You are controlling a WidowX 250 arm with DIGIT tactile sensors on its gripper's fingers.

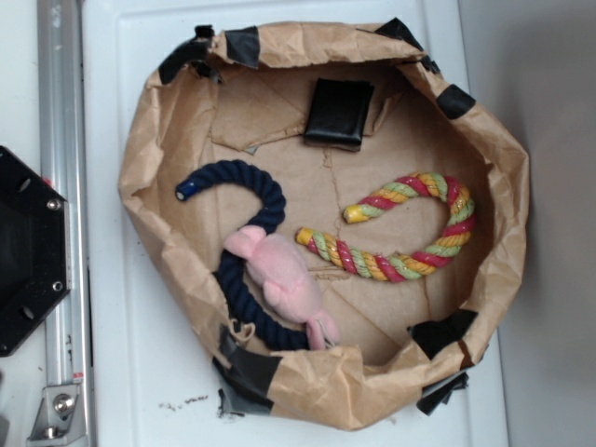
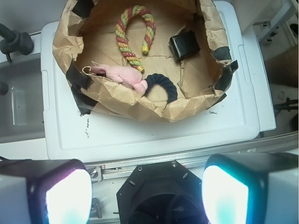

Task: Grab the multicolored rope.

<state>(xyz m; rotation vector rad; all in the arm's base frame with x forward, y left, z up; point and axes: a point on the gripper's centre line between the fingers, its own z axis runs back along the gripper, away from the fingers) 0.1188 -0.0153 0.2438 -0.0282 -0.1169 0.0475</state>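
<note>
The multicolored rope [image 1: 419, 237] of red, yellow and light green strands lies curved like a U on the floor of a brown paper-lined tub [image 1: 307, 42], right of centre. The wrist view shows the same rope [image 2: 133, 35] at the far side of the tub. My gripper [image 2: 146, 193] hovers high above the robot's black base, well outside the tub and far from the rope. Its two glowing fingertips [image 2: 65, 193] stand wide apart with nothing between them. The gripper does not show in the exterior view.
A navy blue rope [image 1: 256, 200] curls at the tub's left, with a pink plush toy [image 1: 279, 279] lying across it. A black square pad [image 1: 337, 112] lies at the back. The black base [image 1: 28, 251] and a metal rail [image 1: 60, 140] stand left of the white table [image 1: 140, 372].
</note>
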